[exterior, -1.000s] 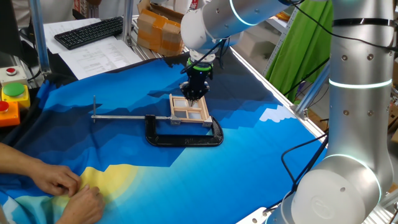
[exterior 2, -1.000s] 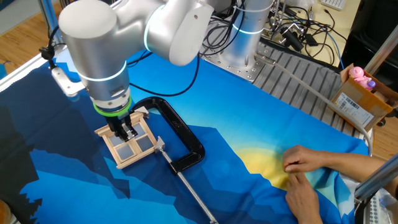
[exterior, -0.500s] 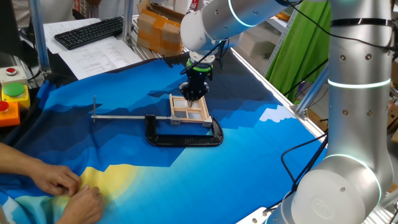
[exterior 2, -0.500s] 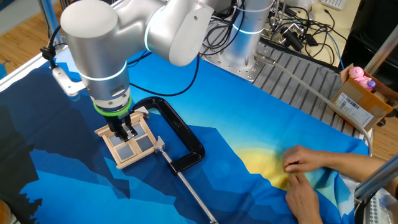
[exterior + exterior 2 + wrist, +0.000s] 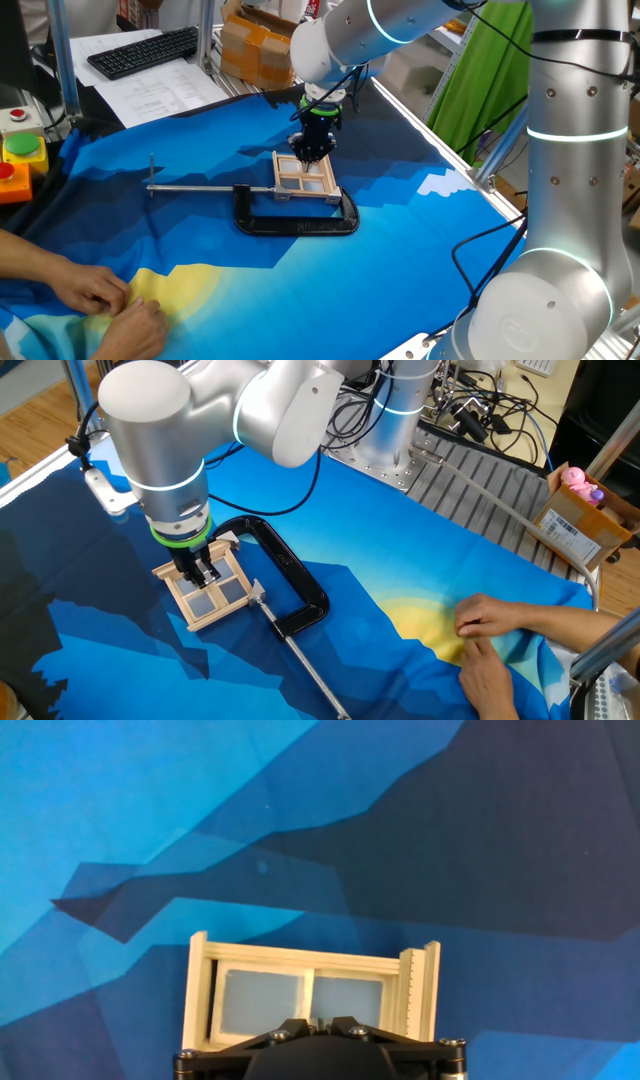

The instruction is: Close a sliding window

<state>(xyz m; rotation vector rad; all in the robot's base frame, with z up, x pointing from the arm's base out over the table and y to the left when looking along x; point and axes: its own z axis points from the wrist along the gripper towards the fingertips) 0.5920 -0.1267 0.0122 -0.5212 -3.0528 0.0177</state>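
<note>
The window [image 5: 305, 177] is a small model of pale bare wood: a rectangular frame with thin crossbars and cloudy, translucent panes. In the hand view [image 5: 312, 992] two panes show side by side, split by a narrow upright, and the right-hand stile carries fine ridges like a toothed strip. It lies flat on the blue-patterned cloth [image 5: 400, 230] that covers the table, near the middle, seen also from the other side [image 5: 208, 593].

The end effector [image 5: 312, 153] points straight down onto the far part of the window, its black fingers [image 5: 203, 571] close together and their tips at the wood; they stand narrow, with nothing seen between them. Whether they press on a crossbar or only touch it cannot be told.

A black clamp [image 5: 297, 221] grips the window's near edge, its curved body lying just beside the frame and its long metal bar [image 5: 195, 187] running away across the cloth. In the other fixed view the clamp [image 5: 295, 580] wraps around the window's right side.

A person's hands [image 5: 105, 305] rest on the yellow patch of the cloth, well apart from the window. A keyboard [image 5: 145, 51] and papers [image 5: 160, 92] lie beyond the table.
</note>
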